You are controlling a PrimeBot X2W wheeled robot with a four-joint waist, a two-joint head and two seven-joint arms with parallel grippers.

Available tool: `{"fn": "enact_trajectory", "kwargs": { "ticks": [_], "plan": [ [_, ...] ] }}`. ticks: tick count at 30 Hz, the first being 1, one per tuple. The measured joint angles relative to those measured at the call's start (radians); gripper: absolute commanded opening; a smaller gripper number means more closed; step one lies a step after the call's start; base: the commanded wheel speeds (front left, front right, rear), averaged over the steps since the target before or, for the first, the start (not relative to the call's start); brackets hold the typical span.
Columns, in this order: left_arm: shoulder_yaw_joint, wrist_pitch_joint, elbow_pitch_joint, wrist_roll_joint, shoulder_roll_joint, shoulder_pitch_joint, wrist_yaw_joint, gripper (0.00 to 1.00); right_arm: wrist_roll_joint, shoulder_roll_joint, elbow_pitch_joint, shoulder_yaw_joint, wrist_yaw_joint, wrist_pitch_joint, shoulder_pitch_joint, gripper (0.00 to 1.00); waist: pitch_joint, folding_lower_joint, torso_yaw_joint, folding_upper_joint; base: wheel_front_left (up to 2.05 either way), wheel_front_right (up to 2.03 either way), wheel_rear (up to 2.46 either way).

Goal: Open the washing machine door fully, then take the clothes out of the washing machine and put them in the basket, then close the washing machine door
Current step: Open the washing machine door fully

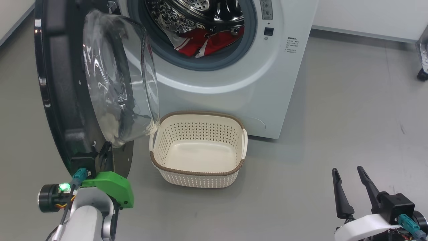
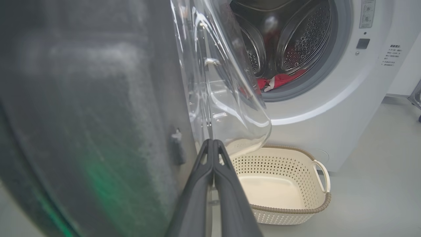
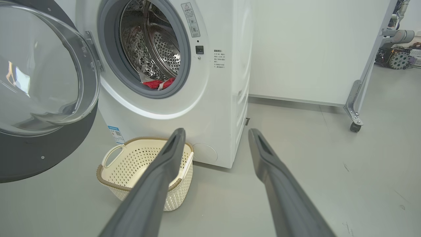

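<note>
On the grey floor [image 1: 351,117], basket [image 1: 200,173] perhaps touching washer [image 1: 234,77]

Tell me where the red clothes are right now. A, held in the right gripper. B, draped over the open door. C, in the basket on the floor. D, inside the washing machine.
D: the clothes lie low inside the washing machine, seen through its open mouth, while the basket on the floor has nothing in it.
</note>
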Motion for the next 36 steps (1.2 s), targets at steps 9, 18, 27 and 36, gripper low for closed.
{"fn": "enact_trajectory", "kwargs": {
  "ticks": [9,18,27,36],
  "plan": [
    [0.099,-0.018,0.0,-0.044,0.007,-0.025,0.008,0.0,-0.012,-0.008,-0.006,0.001,0.009,0.0,-0.002,1.0,0.05,0.0,0.027,0.0,0.0,0.0,0.0],
    [0.201,-0.036,0.007,-0.075,0.031,-0.045,0.009,0.0,-0.023,-0.019,-0.014,0.007,0.021,0.0,-0.018,1.0,0.107,0.0,0.045,0.0,0.0,0.0,0.0],
    [0.288,-0.044,0.017,-0.11,0.055,-0.073,0.009,0.0,-0.035,-0.042,-0.026,0.01,0.03,0.0,-0.039,1.0,0.168,0.0,0.051,0.0,0.0,0.0,0.0],
    [0.363,-0.058,0.032,-0.125,0.091,-0.127,0.01,0.0,-0.043,-0.075,-0.042,-0.002,0.035,0.0,-0.062,1.0,0.244,0.0,0.054,0.0,0.0,0.0,0.0]
  ]
}}
